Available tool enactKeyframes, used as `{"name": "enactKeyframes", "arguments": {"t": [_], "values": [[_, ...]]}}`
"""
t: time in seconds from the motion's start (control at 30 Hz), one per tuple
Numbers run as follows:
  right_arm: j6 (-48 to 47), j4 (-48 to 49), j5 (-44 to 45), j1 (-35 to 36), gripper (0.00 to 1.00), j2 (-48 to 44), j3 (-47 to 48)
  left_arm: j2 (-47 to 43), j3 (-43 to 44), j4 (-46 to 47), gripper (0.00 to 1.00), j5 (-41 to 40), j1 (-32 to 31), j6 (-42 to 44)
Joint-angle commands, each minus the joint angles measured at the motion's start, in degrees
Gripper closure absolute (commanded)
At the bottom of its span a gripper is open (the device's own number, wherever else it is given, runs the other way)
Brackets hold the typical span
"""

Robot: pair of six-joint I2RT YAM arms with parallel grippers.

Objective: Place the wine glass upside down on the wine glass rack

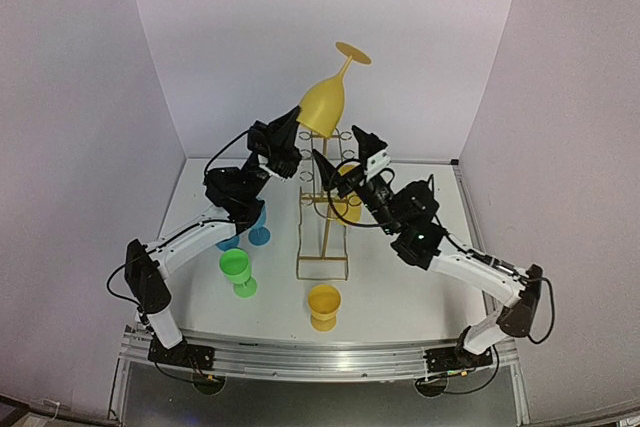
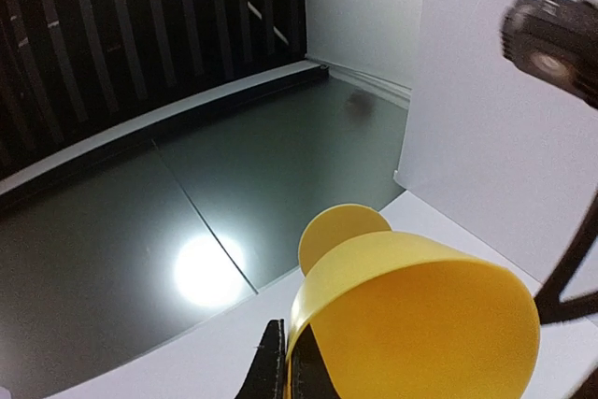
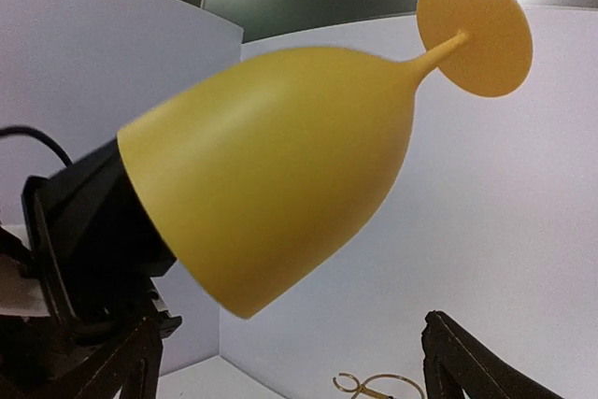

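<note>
A yellow wine glass [image 1: 325,102] hangs in the air above the table, tilted with its bowl mouth down-left and its round foot [image 1: 352,52] up-right. My left gripper [image 1: 290,129] is shut on the rim of the bowl; in the left wrist view the black fingers [image 2: 273,366] pinch the rim of the wine glass [image 2: 420,315]. My right gripper [image 1: 346,154] stands open just below and right of the bowl, holding nothing. In the right wrist view the wine glass [image 3: 280,165] fills the frame above the spread gripper [image 3: 290,371]. The gold wine glass rack [image 1: 322,219] stands below; several ring loops show.
On the table stand a blue glass [image 1: 258,229], a green glass [image 1: 237,272] and an orange-yellow glass [image 1: 324,305]. Another yellow glass [image 1: 347,194] hangs on the rack by the right arm. White walls close in the back and both sides.
</note>
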Motion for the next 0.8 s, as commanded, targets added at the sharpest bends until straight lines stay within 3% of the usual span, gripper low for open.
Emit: {"name": "enactKeyframes", "arguments": {"t": [0.0,0.13,0.27,0.47,0.77], "values": [[8.68,-18.85,-9.89,-3.38,0.09,-9.68,1.49,0.79,-1.43,9.51,1.00,7.67,0.90,5.92],[21.46,-31.34,-23.93,-9.68,0.10,-9.42,8.21,3.05,-1.63,14.75,1.00,12.46,1.14,8.99],[33.56,-32.31,-36.33,-15.41,0.11,-6.17,12.73,3.54,-2.29,16.56,1.00,14.83,1.11,10.87],[41.12,-31.79,-41.61,-15.79,0.06,1.75,22.50,4.17,-2.23,17.76,1.00,16.44,1.05,12.29],[48.78,-24.40,-45.96,-15.83,0.07,5.95,23.03,5.37,-0.36,17.85,1.00,16.26,1.04,13.23]]}}
